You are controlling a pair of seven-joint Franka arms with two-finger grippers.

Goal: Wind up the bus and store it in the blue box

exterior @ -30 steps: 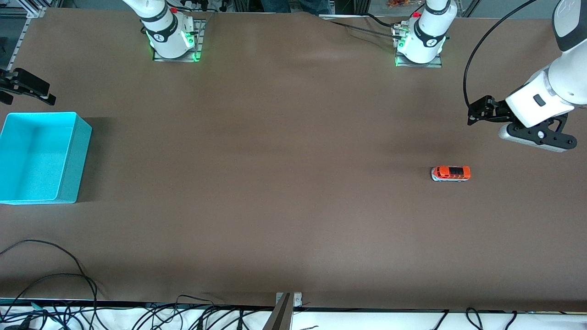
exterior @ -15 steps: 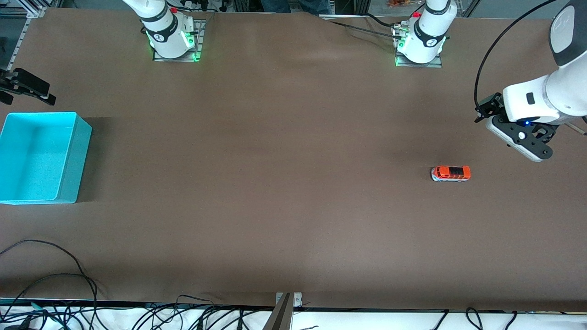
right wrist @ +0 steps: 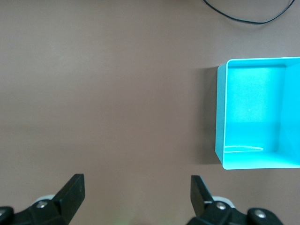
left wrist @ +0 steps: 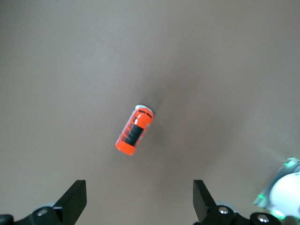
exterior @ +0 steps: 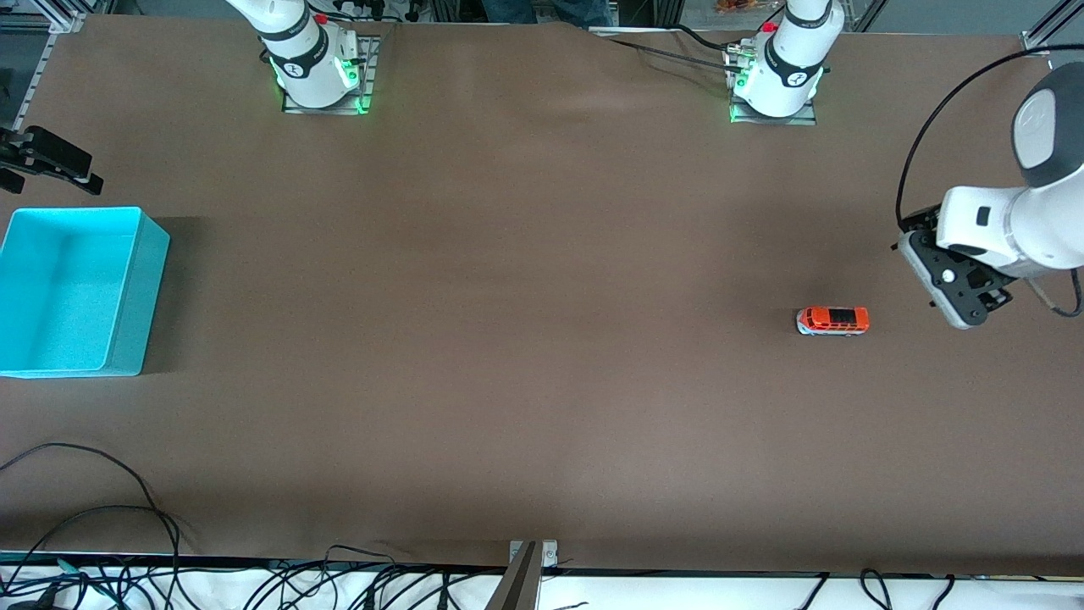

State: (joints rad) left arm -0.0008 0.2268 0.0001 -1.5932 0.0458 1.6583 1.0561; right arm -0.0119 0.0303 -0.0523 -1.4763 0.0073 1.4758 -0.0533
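Front view. Bus [exterior: 832, 321] on its 4 wheels on the bare brown table [exterior: 508, 339], toward the left arm's end, long side turned to the camera. Blue box [exterior: 72, 291] at the right arm's end of the table, well apart from the bus, open side up and nothing in it. Left claw [exterior: 953, 284] up in the air over the table just beside the bus, pointing down; probably lining up for a grasp. Right claw [exterior: 42, 161] at the edge of the picture, over the table near the box rim farther from the camera; this arm waiting, presumably placed there to receive or drop the toy later.

Left wrist view. Bus [left wrist: 134, 130] lying slantwise ahead of the 2 fingertips [left wrist: 75, 197], dark roof panel up, not yet between them. Fingers spread wide apart, holding and touching nothing. Likely need: a turn of the wrist so that the fingers close across the narrow body.

Right wrist view. Blue box [right wrist: 220, 140] seen from above, smooth walls, hollow bare. Fingertips [right wrist: 72, 190] likewise wide apart, gripping nothing, over bare table beside the box.

Winding and storing both yet to be done.
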